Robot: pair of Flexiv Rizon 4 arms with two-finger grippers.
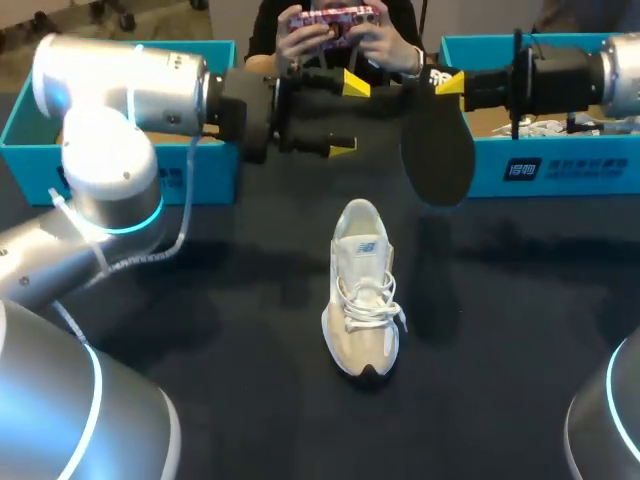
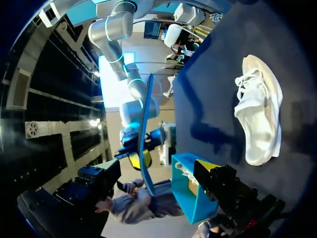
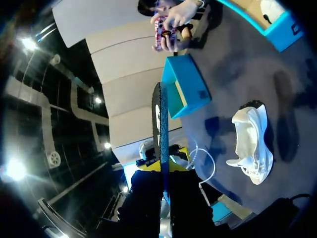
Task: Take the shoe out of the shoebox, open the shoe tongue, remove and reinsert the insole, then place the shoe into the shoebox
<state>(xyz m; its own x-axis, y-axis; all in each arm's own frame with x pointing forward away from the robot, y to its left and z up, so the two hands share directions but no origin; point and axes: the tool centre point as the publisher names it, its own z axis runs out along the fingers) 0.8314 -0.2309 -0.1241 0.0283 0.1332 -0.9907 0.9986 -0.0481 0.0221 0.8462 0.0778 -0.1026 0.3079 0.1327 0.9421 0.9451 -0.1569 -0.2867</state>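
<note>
Shoe [image 1: 362, 290] status: out of its box and standing upright on the counter [image 1: 500, 300], in the middle, toe toward the robot and heel toward the far edge. The laces are loose over the throat; how far the tongue is opened cannot be determined from these views.

Insole [image 1: 437, 140] status: removed. It hangs in the air above and beyond the shoe, well apart from it.

Steps judged complete: shoe taken out, insole removed.
Steps judged outstanding: reinsert the insole, then return the shoe to a shoebox. Two blue boxes stand at the far edge, the left-hand shoebox [image 1: 215, 175] and the right-hand shoebox [image 1: 580, 170]; which one receives the shoe cannot be determined.

Arm pose:
- Right arm enters from the right, roughly level, forearm running along the far edge. The right gripper [image 3: 162, 166] is clamped on the top end of the insole, which shows edge-on between its fingers in the right wrist view.
- Left arm enters from the left, also level, facing the right arm. The left gripper [image 1: 348, 116] has its fingers spread apart and holds nothing; it sits just beside the insole, not touching it.
</note>
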